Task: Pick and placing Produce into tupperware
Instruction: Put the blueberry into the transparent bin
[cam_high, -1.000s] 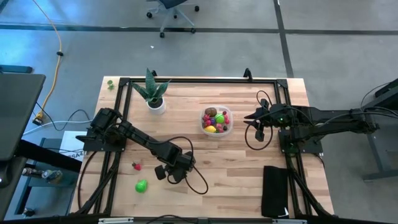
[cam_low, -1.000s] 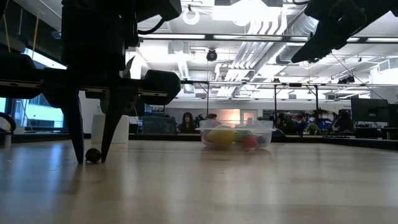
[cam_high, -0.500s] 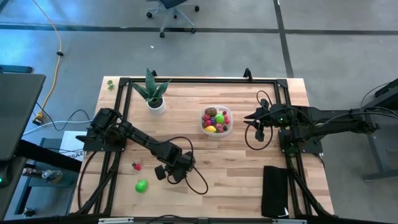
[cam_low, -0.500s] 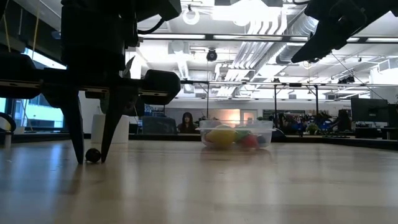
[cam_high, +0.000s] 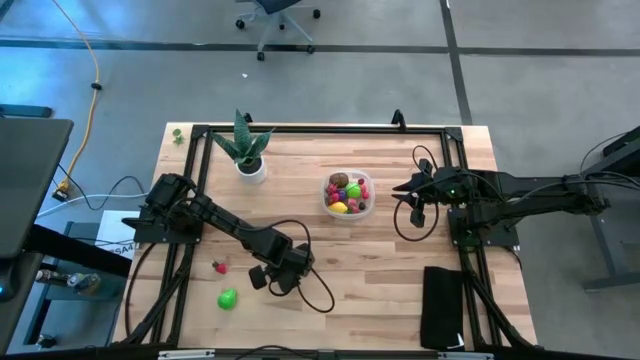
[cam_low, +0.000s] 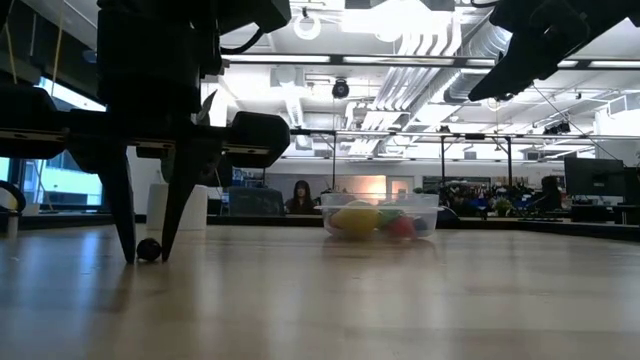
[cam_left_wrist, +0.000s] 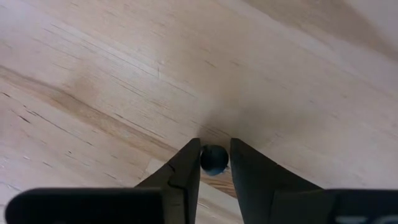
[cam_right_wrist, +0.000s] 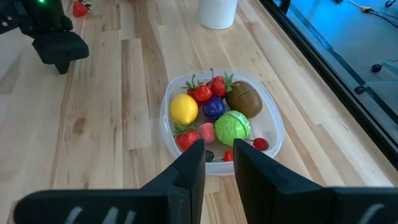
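Note:
A tiny dark berry (cam_left_wrist: 214, 158) lies on the wooden table between the fingers of my left gripper (cam_high: 272, 278), which points down at the near left and is part open around it. The low view shows the berry (cam_low: 149, 249) resting on the table top. The clear tupperware (cam_high: 348, 195) stands mid-table, holding produce: a yellow lemon (cam_right_wrist: 183, 107), a green round piece (cam_right_wrist: 232, 126), a brown kiwi (cam_right_wrist: 244, 98), strawberries and a purple piece. A red strawberry (cam_high: 219, 267) and a green fruit (cam_high: 228, 298) lie loose left of my left gripper. My right gripper (cam_right_wrist: 219, 155) hangs above the table, right of the tupperware, its fingers a little apart and holding nothing. My left gripper has the dark berry's two opposite sides (cam_left_wrist: 205, 160) between its two fingertips. The fingers come from above, pointing steeply down, with their tips at the table top. The berry sits on the wood.
A spiky green plant in a white pot (cam_high: 247, 150) stands at the far left. A black flat object (cam_high: 443, 305) lies at the near right edge. A black frame (cam_high: 320, 129) runs round the table. Bare wood lies between my left gripper and the tupperware.

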